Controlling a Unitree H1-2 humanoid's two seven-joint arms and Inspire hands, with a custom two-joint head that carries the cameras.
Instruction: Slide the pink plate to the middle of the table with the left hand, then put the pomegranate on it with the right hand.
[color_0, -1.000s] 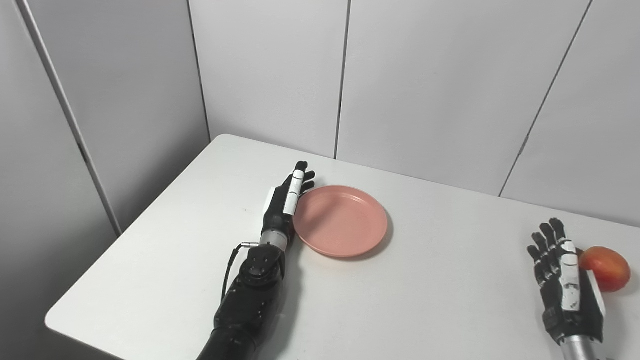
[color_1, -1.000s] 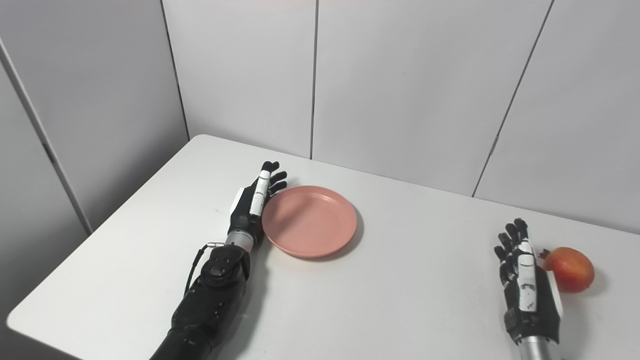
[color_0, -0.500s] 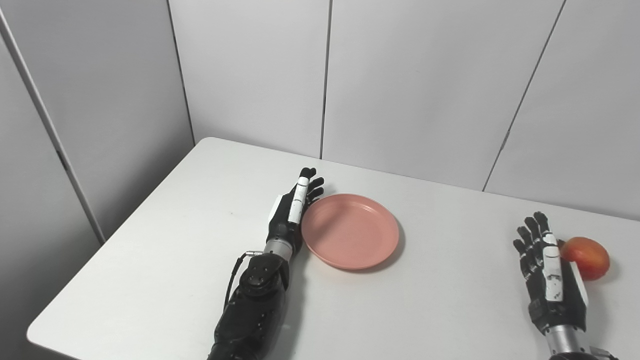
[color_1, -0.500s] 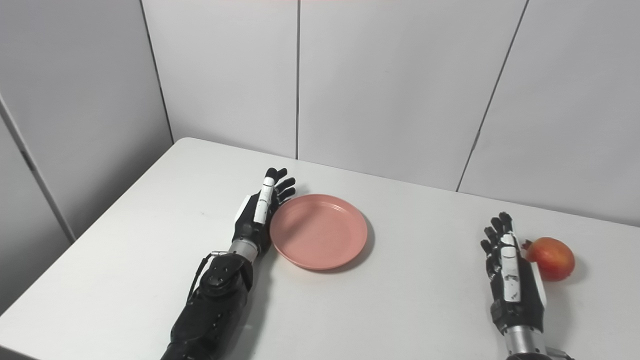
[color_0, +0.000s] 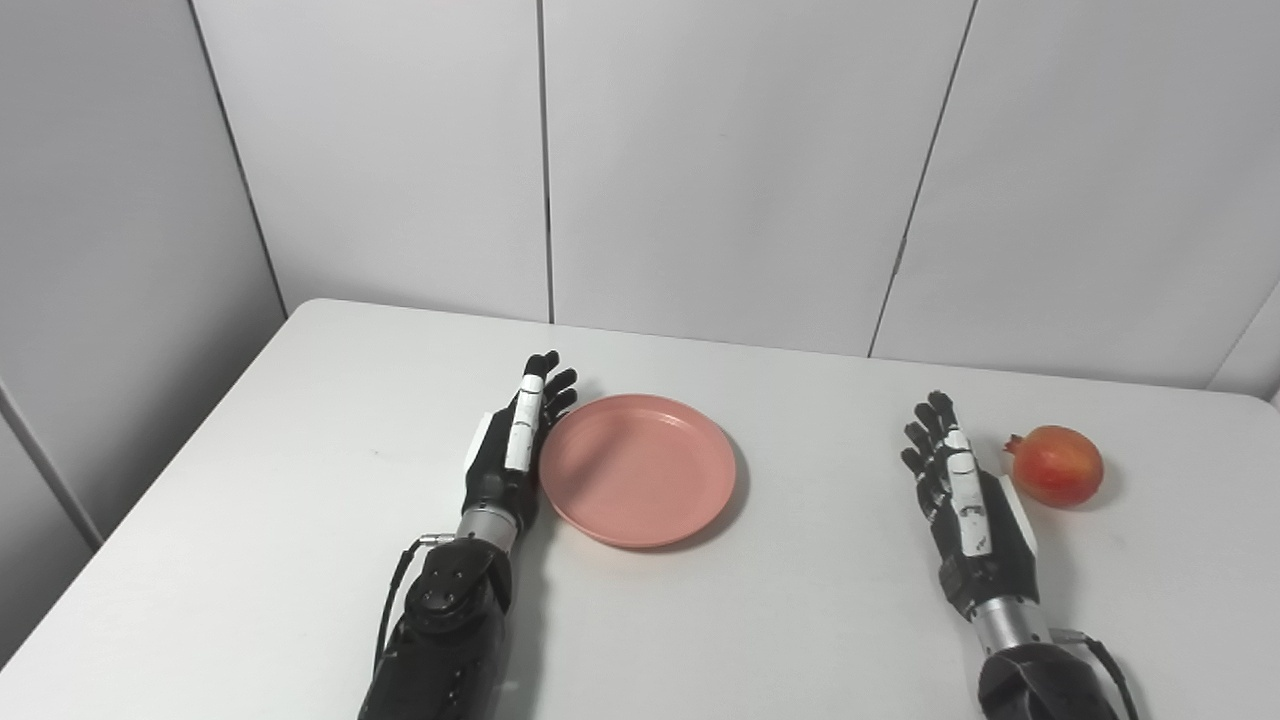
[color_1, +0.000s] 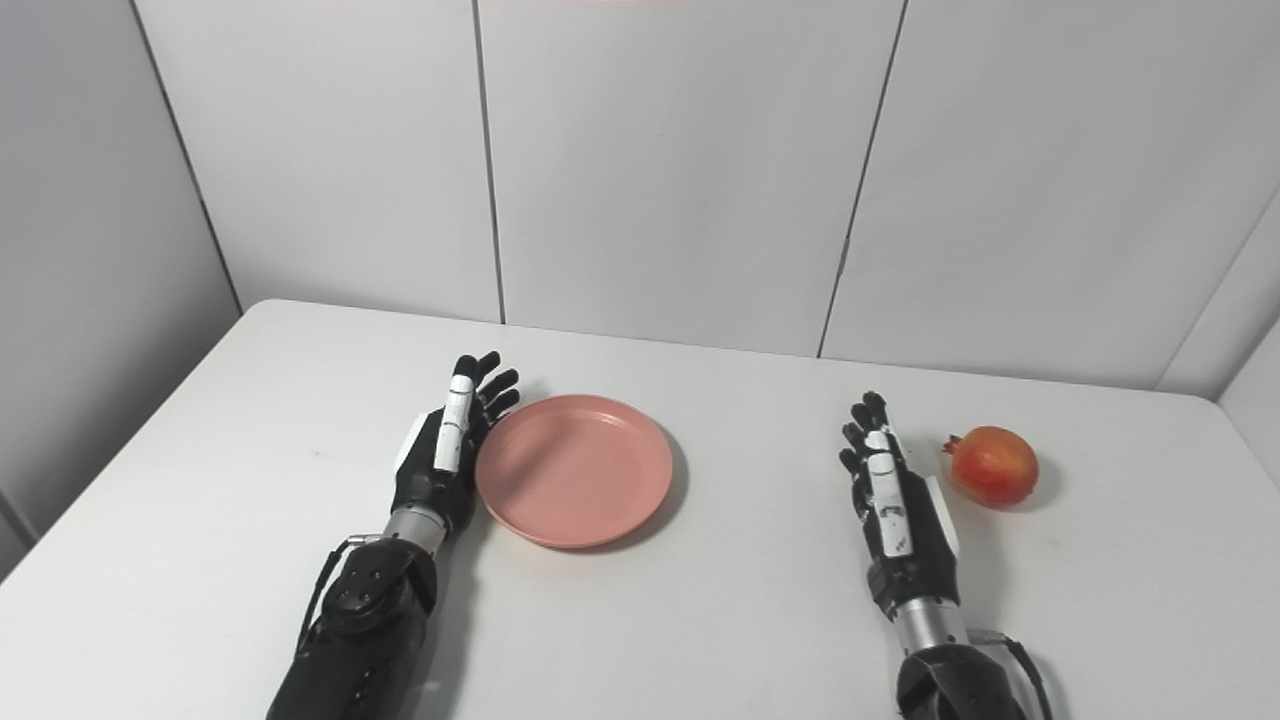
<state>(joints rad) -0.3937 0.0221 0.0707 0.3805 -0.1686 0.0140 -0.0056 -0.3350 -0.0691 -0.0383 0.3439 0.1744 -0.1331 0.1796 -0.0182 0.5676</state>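
Fingers (color_0: 532, 392) of the left hand (color_0: 510, 450), straight and empty, edge-on against the pink plate (color_0: 640, 468): push sideways toward the pomegranate (color_0: 1055, 465), low and steady.

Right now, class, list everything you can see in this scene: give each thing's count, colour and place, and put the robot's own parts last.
table: one, white, fills the foreground.
wall panels: several, light grey, behind the table.
plate: one, pink, a little left of the table's middle, empty.
pomegranate: one, red, on the table at the right, apart from the plate.
left hand: one, black and white, open, edge-on against the plate's left rim.
right hand: one, black and white, open, just left of the pomegranate, holding nothing.
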